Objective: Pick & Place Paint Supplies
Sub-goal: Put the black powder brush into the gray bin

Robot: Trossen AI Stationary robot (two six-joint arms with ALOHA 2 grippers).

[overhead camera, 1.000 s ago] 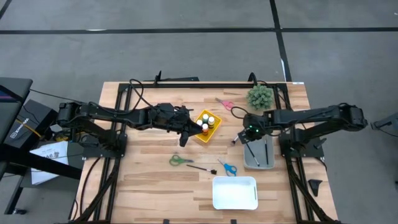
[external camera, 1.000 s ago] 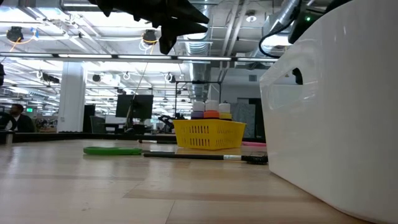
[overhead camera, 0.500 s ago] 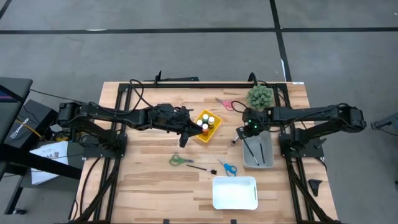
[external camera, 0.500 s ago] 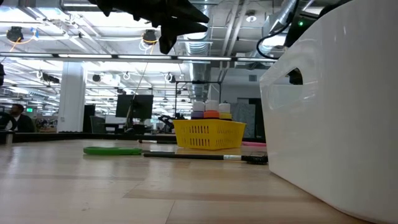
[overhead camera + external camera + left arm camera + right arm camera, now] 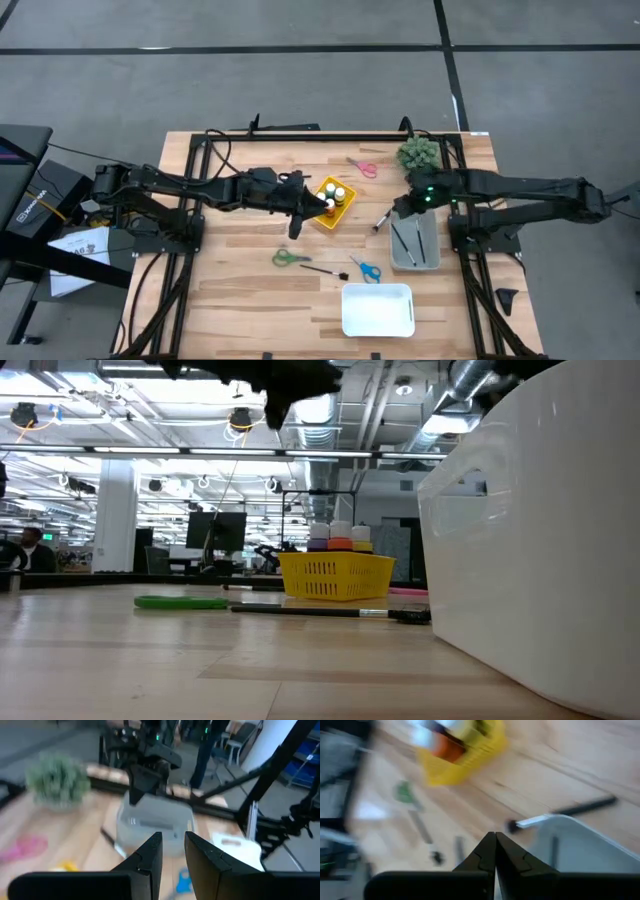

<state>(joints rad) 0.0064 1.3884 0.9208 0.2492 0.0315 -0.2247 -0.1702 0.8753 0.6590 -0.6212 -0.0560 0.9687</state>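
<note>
Left end effector (image 5: pixel 322 205) at yellow basket (image 5: pixel 341 212) edge, right end effector (image 5: pixel 403 203) above grey bin (image 5: pixel 432 255) rim

Three pairs of scissors lie on the desk (image 5: pixel 230 290), one pink (image 5: pixel 362 167), one green (image 5: pixel 290 258) and one blue (image 5: pixel 365 269), and there are five dark-handled brushes: two on the bare wood (image 5: pixel 322 270), one across the rim (image 5: pixel 382 220) of the single gray tray (image 5: pixel 434 262), and two inside the tray (image 5: pixel 403 240). The one yellow basket (image 5: pixel 335 577) shows three paint bottles (image 5: pixel 340 540) above its rim in the low view. There is also one white bin (image 5: pixel 378 310), one spiky green plant (image 5: pixel 417 152) and two dark arms, left (image 5: pixel 200 188) and right (image 5: pixel 520 186).
</note>
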